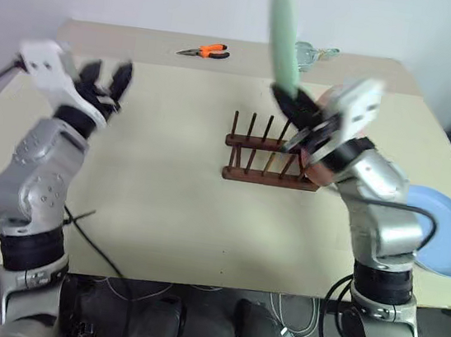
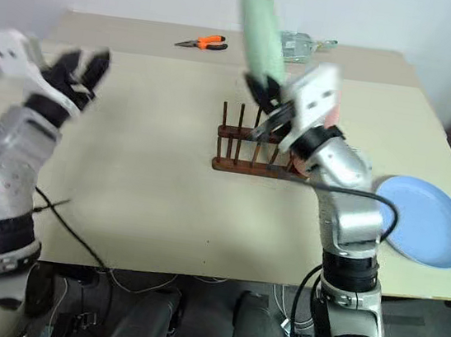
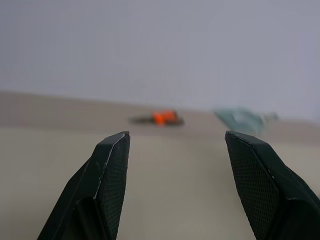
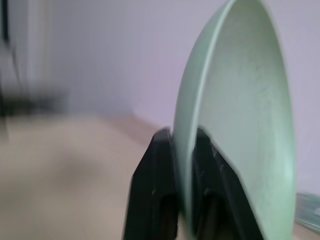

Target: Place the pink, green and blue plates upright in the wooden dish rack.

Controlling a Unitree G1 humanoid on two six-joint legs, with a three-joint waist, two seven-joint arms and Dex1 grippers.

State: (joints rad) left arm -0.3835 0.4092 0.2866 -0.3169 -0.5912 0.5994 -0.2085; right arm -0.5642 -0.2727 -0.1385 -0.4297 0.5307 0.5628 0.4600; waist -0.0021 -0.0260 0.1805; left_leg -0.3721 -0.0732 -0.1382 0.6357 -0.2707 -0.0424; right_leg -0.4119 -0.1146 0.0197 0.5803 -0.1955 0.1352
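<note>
Holding the green plate (image 1: 283, 35) on edge, right gripper (image 4: 184, 150) has its fingers (image 4: 159, 170) pinching the rim, one on each face. Plate is raised above the table (image 1: 158, 176), upright and slightly tilted, well above the wooden dish rack (image 1: 271, 154). Rack sits mid-table, right of centre, its left pegs standing bare. Pink plate (image 2: 331, 108) is mostly hidden behind the right gripper and forearm; a pale pink patch shows at the right end of the rack, and whether it stands in a slot I cannot tell. Blue plate (image 1: 450, 231) lies flat at the near right edge of the table, well apart from the rack. Left gripper (image 1: 108, 80) is raised over the left side of the table, fingers (image 3: 107, 175) spread apart with nothing between them. Orange-handled pliers (image 1: 205, 50) lie at the far edge; a clear, greenish object (image 1: 311, 55) sits just right of the green plate back there, too blurred to identify.
</note>
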